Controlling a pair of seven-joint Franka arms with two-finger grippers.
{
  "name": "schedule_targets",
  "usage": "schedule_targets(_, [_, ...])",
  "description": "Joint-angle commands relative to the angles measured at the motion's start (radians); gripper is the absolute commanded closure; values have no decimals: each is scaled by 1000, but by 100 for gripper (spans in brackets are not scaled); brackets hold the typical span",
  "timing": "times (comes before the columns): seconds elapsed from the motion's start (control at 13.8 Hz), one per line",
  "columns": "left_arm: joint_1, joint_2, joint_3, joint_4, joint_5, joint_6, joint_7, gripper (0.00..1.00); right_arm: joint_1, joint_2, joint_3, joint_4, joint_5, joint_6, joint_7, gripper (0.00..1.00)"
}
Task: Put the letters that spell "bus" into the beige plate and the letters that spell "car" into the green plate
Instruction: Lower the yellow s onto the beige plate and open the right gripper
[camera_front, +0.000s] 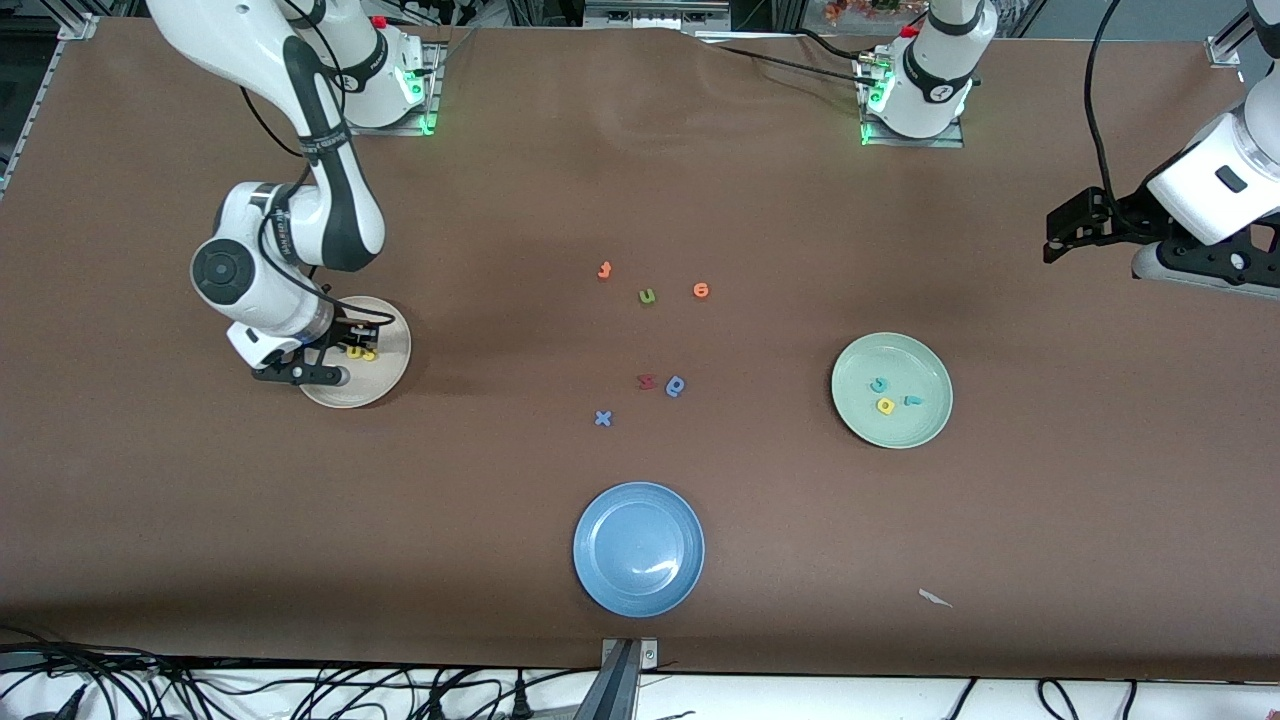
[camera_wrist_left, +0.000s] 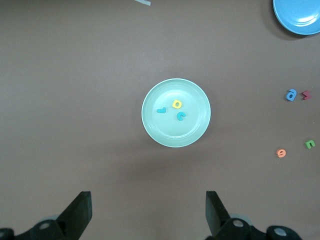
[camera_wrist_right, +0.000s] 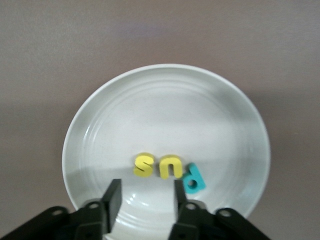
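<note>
Front view first: the right gripper (camera_front: 335, 362) is down low over the beige plate (camera_front: 385, 375) at the right arm's end of the table, and yellow letters (camera_front: 361, 352) peek out in the plate just beside its fingers. At the left arm's end sits the green plate (camera_front: 925, 420), carrying a teal c (camera_front: 879, 384), a yellow a (camera_front: 885, 405) and a teal r (camera_front: 912, 400) (that reads "car", all three in). The left gripper (camera_front: 1062, 240) hangs high over the table's edge at its own end, waiting. Loose in the middle: an orange t (camera_front: 604, 270), a green u (camera_front: 647, 296), an orange letter (camera_front: 701, 290), a dark red letter (camera_front: 646, 381), a blue round-bowled letter (camera_front: 676, 386) and a blue x (camera_front: 602, 418). The blue plate (camera_front: 600, 590) lies nearest the camera. No brand text can be made out.

Left wrist view: the left gripper's fingers (camera_wrist_left: 80, 210) stand wide apart, nothing between them, with the green plate below and its three letters lying near each other.

Right wrist view: the right gripper's fingers (camera_wrist_right: 114, 197) are parted and let go, holding nothing, just above the plate. In the plate lie a yellow s (camera_wrist_right: 144, 165), a yellow u (camera_wrist_right: 170, 167) and a teal b (camera_wrist_right: 194, 180) in a row, close together (upside down here, it spells "bus").
</note>
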Motion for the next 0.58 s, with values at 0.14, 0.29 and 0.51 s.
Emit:
schedule_targets(0.14, [2, -1, 0, 18, 21, -32, 5, 0, -30, -19, -34, 170, -9, -303, -7, 0])
schedule_targets(0.29, [0, -1, 0, 18, 22, -32, 5, 0, -30, -23, -65, 205, -9, -390, -4, 0])
schedule_targets(0.51, [0, -2, 0, 18, 21, -32, 5, 0, -29, -28, -81, 291, -9, -533, -2, 0])
